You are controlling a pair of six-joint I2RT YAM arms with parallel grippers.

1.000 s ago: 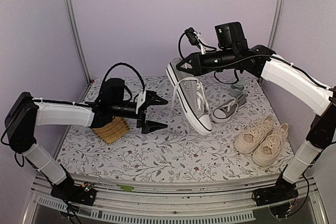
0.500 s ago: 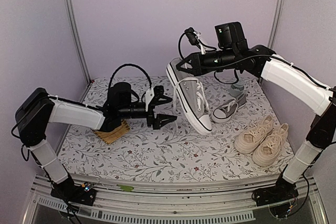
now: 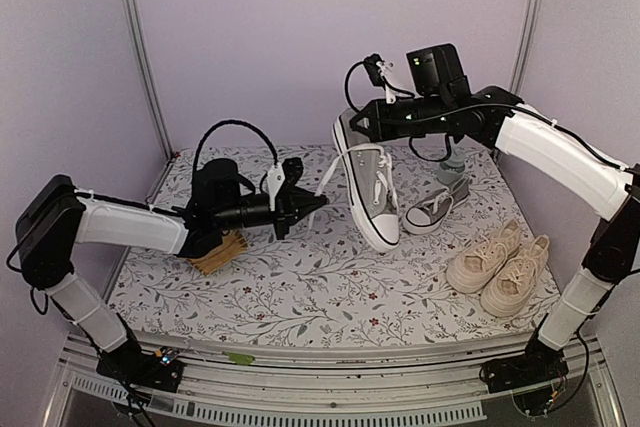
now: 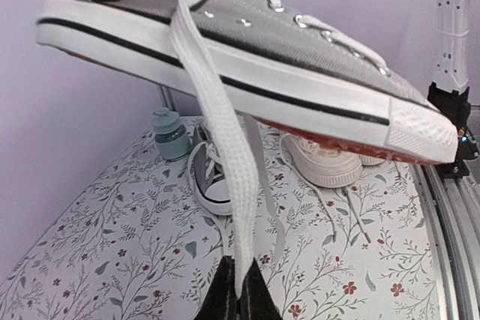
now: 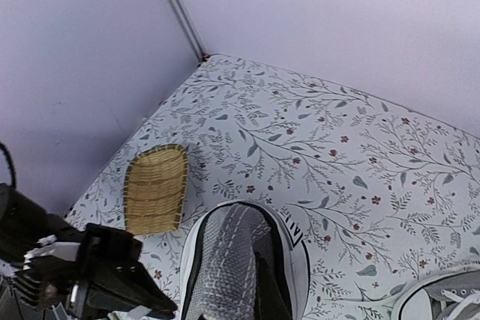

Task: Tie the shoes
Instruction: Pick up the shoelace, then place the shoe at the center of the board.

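While the right hand [image 3: 366, 125] clamps the heel of the raised grey sneaker [image 3: 372, 197], which hangs toe-down above the bench [image 3: 300, 297], the left hand [image 3: 312, 203] is pinched together on its white lace [image 3: 335, 172]. The other grey sneaker [image 3: 437, 205] lies on the bench to the right, near a teal bottle [image 3: 452, 159]. The cream pair [image 3: 500, 262] sits nearer the right edge, and a woven tray [image 3: 222, 250] lies under the left arm.

From the left wrist, the dark fingertips [image 4: 223, 297] meet on the lace, which runs up to the sneaker overhead.

From the right wrist, the sneaker's heel fills the bottom edge with one finger inside its collar, and the tray lies to the left.
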